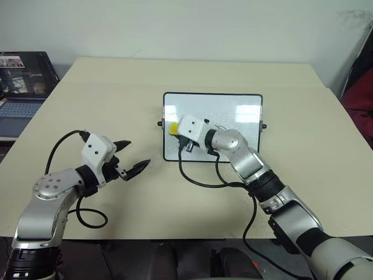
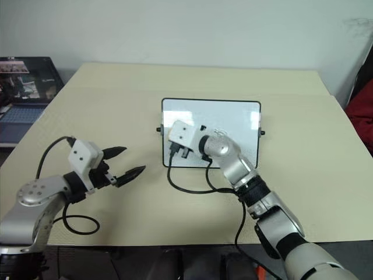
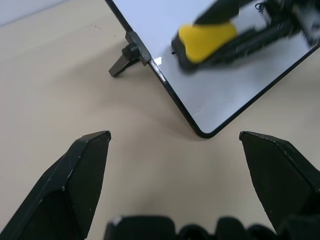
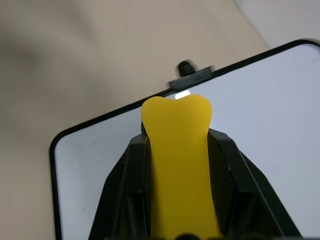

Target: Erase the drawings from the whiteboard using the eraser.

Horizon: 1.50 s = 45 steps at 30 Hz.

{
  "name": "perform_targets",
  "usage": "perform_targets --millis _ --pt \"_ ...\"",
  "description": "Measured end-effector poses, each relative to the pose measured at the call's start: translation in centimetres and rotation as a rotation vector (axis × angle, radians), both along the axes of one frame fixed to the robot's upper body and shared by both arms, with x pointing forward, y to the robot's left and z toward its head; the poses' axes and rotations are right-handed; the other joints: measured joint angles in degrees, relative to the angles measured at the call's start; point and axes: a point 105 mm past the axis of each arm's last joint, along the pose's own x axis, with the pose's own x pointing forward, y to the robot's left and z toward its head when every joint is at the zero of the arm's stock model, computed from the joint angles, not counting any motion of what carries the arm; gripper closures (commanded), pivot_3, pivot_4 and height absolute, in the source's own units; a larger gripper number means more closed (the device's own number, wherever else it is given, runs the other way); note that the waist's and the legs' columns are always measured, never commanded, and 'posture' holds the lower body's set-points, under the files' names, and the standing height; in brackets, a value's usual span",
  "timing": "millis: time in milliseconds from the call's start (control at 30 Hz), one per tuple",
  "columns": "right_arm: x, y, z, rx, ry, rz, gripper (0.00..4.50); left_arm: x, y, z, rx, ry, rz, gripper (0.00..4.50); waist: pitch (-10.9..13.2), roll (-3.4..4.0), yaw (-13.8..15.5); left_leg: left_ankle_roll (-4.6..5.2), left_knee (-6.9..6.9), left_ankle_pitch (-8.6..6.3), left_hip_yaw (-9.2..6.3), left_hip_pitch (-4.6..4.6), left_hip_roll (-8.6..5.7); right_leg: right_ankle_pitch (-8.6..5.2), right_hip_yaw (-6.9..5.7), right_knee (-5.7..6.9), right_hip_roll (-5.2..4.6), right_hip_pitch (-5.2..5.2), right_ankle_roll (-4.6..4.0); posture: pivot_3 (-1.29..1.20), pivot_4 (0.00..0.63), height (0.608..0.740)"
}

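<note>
Right wrist view has the right gripper (image 4: 180,185) with its jaws clamped on the yellow eraser (image 4: 177,150) at the whiteboard (image 1: 245,111) near its left knob (image 4: 186,67). Overshooting could shove the board; a scribble (image 1: 220,127) may be missed. Left gripper (image 1: 131,156), jaws apart, hovers over bare tabletop (image 1: 87,105).

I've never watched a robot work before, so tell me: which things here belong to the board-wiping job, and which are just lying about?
Part of the job:
- whiteboard
- yellow eraser, clamped in the right gripper
- a small drawing beside the right wrist

Just there:
- laptop
- table
- left gripper, open and holding nothing
</note>
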Motion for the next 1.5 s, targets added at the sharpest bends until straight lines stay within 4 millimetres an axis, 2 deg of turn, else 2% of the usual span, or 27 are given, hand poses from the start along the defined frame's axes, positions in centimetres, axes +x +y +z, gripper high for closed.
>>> perform_targets --millis 100,167,267,300,400,667,900,1100,1300,1400,1500 --pt "0.0 0.8 2.7 0.028 -0.065 0.009 3.33 0.2 -0.3 0.2 0.000 -0.006 -0.010 0.00 0.0 0.00 -0.1 -0.07 0.00 -0.02 0.11 -0.44 0.06 0.01 0.02 -0.01 0.29 -0.56 -0.01 0.00 0.150 0.740" --pt "0.9 0.7 3.0 0.016 -0.096 -0.018 3.33 0.2 -0.3 0.2 -0.001 -0.009 -0.012 0.00 0.0 -0.01 -0.1 -0.11 -0.02 -0.05 0.13 -0.43 0.08 0.00 -0.02 -0.04 0.31 -0.56 -0.02 0.00 0.150 0.740" --pt "3.0 -0.4 0.7 -0.033 -0.085 -0.099 3.33 0.4 -0.5 -0.1 -0.002 0.001 -0.021 0.00 0.0 -0.01 0.0 -0.11 -0.02 -0.05 0.23 -0.43 0.08 0.00 0.09 -0.09 0.28 -0.56 -0.02 0.00 0.150 0.740" --pt "3.1 -0.4 0.5 -0.034 -0.096 -0.097 3.33 0.4 -0.5 -0.3 -0.003 0.009 -0.019 0.00 0.0 0.00 -0.1 -0.11 -0.01 -0.06 0.27 -0.43 0.08 0.00 0.14 -0.08 0.26 -0.56 -0.02 0.00 0.150 0.740" --pt "3.2 0.3 -0.1 -0.066 -0.133 -0.076 3.33 0.4 -0.6 -0.2 -0.005 0.001 -0.027 0.00 0.0 -0.06 -0.3 -0.11 0.02 -0.06 0.27 -0.32 0.09 0.04 0.14 -0.03 0.26 -0.50 -0.08 0.00 0.150 0.740" --pt "2.7 0.5 -2.5 -0.134 -0.115 -0.036 3.33 0.2 -0.7 -0.4 -0.008 0.013 -0.040 0.00 -0.1 -0.08 -0.3 -0.09 0.02 -0.02 0.28 0.35 0.10 0.12 0.14 0.06 0.28 -0.23 -0.22 0.00 0.150 0.740" --pt "2.3 0.5 -3.9 -0.166 -0.085 -0.014 3.33 0.2 -0.8 -0.3 -0.015 0.011 -0.046 0.00 -0.1 -0.13 -0.2 -0.06 0.02 0.00 0.26 0.71 0.14 0.12 0.11 0.05 0.26 0.12 -0.23 0.00 0.150 0.740" --pt "1.7 0.3 -5.9 -0.186 -0.029 0.004 3.33 0.1 -0.9 -0.3 -0.019 0.008 -0.049 0.00 -0.2 -0.19 -0.2 -0.06 -0.06 -0.01 0.19 1.48 0.22 -0.07 0.15 -0.05 0.16 0.90 -0.14 0.00 0.150 0.740" --pt "1.5 -0.1 -6.5 -0.155 0.021 0.005 3.33 0.2 -0.9 -0.2 -0.021 0.007 -0.050 0.00 -0.2 -0.16 0.0 0.08 -0.06 0.08 0.14 1.48 0.20 -0.02 0.14 -0.03 0.06 0.90 -0.06 0.00 0.150 0.740" --pt "1.1 -0.3 -5.7 -0.124 0.064 0.013 3.33 0.2 -0.9 -0.1 -0.022 0.004 -0.052 0.00 -0.1 -0.13 0.0 0.09 -0.06 0.09 0.16 1.33 0.20 -0.02 0.14 -0.06 0.05 0.75 -0.07 0.00 0.150 0.740" --pt "0.3 -0.8 -4.3 -0.073 0.112 0.011 3.33 0.2 -1.0 0.0 -0.022 0.000 -0.053 0.00 -0.1 -0.26 0.1 0.08 -0.05 0.08 0.16 0.58 0.20 0.12 0.08 -0.05 0.05 0.39 -0.26 0.00 0.150 0.740"
